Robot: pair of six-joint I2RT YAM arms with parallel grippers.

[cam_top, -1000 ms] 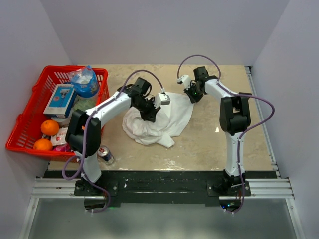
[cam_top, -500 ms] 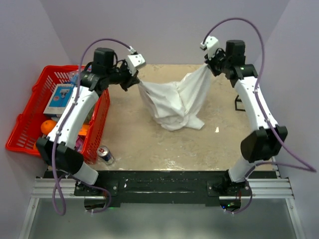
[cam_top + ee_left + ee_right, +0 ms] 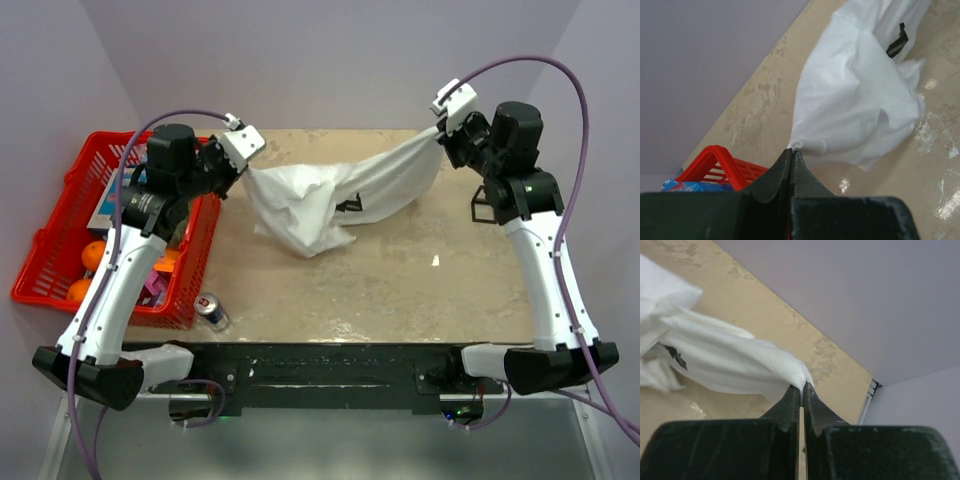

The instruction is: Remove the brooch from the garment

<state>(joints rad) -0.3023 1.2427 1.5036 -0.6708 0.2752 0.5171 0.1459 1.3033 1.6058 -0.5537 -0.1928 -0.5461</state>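
Our left gripper [image 3: 244, 172] and right gripper [image 3: 441, 137] are each clamped on one end of the shirt [image 3: 330, 200]. It hangs stretched left to right above the table's [image 3: 400, 290] far half, its middle sagging. In its folds we cannot make out the brooch. A basket [image 3: 40, 262] and a can [image 3: 210, 310] sit to the left.

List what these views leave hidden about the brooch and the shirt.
- Brooch: seen in no view; the bunched T-shirt folds may cover it, or it is too small.
- Black print: only slivers show in every view; folds hide the rest.
- Basket contents: top view, left arm covers part.
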